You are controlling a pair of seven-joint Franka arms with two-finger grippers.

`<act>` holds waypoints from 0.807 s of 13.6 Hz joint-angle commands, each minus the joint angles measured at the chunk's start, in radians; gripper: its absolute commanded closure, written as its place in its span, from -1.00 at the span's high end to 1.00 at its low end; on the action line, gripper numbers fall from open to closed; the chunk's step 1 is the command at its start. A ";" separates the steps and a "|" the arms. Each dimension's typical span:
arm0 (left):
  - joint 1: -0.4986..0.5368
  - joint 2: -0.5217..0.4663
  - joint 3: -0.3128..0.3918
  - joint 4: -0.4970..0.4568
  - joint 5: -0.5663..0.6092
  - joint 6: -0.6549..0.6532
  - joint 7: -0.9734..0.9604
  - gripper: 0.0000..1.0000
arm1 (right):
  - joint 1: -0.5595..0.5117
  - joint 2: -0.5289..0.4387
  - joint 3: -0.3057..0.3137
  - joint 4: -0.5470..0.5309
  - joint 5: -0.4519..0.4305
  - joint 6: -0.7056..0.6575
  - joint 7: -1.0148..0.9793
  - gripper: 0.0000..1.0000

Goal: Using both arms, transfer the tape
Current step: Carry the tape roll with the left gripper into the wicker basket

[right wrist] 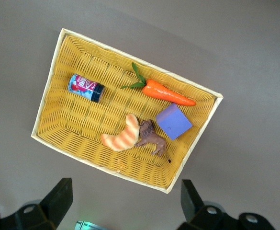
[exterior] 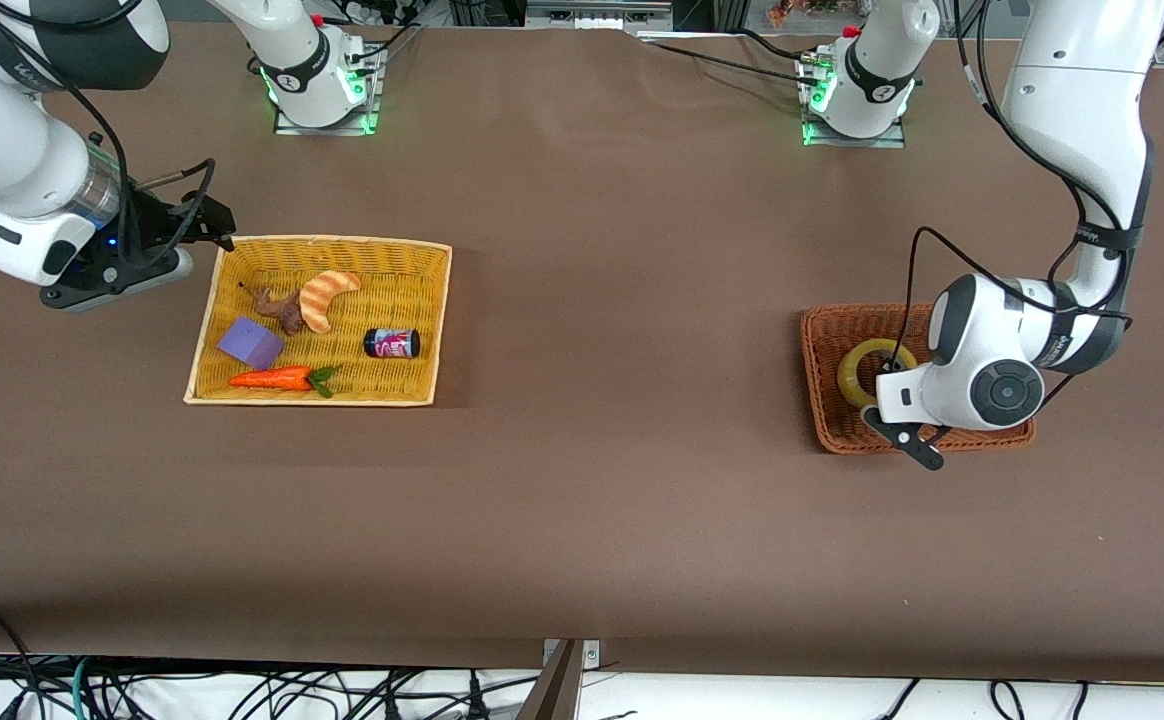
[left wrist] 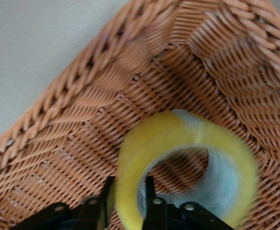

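Note:
The tape (exterior: 854, 366), a yellowish ring with a grey-white core, sits in a small brown wicker basket (exterior: 820, 405) at the left arm's end of the table. My left gripper (exterior: 887, 383) is down in that basket. In the left wrist view, my left gripper (left wrist: 128, 194) is opening to let go of the tape (left wrist: 187, 139), one finger inside the ring and one outside its wall. My right gripper (exterior: 214, 226) hangs open and empty over the table beside the yellow basket (exterior: 204, 330). It shows open in the right wrist view (right wrist: 125, 201).
The yellow basket's rim (right wrist: 48, 91) encloses a striped croissant toy (exterior: 327, 295), a small dark can (exterior: 391, 343), a purple block (exterior: 250, 342), a toy carrot (exterior: 277, 379) and a brown animal figure (exterior: 280, 308). Brown tabletop lies between the two baskets.

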 commanded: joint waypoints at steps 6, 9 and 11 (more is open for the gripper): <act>-0.001 -0.257 -0.066 0.146 -0.091 -0.268 -0.018 1.00 | -0.011 -0.034 0.007 -0.026 0.012 -0.004 -0.011 1.00; 0.007 -0.285 -0.064 0.285 -0.131 -0.408 -0.141 1.00 | -0.011 -0.034 0.007 -0.026 0.009 -0.004 -0.011 1.00; 0.008 -0.357 -0.051 0.289 -0.178 -0.415 -0.252 1.00 | -0.011 -0.035 0.007 -0.024 0.009 -0.004 -0.011 1.00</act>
